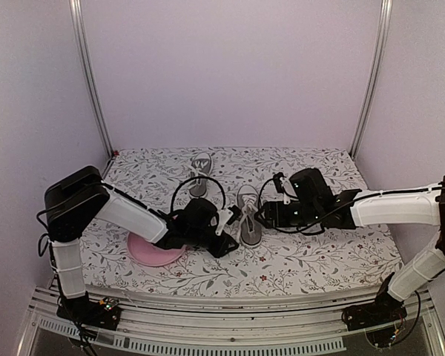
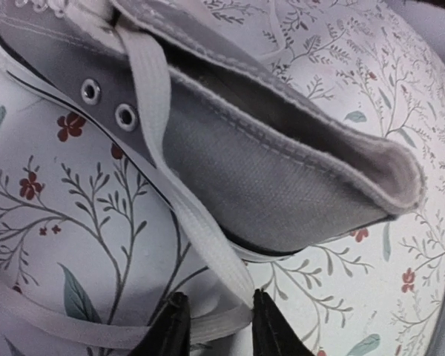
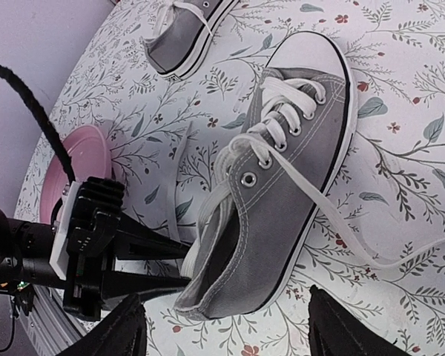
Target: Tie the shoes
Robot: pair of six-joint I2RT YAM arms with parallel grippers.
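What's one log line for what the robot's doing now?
left gripper: closing, straddling white lace | right gripper: open, by near shoe | lace: not tied

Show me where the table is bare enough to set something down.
Bare cloth runs along the near edge right of the plate, below the right arm, and at the back right past the far shoe. The middle is crowded: left pincer and right pincer flank the near shoe and its loose laces.

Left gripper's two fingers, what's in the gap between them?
A white shoelace from the grey shoe lies in that gap of the left gripper. The left wrist view shows it; whether it is pinched is unclear.
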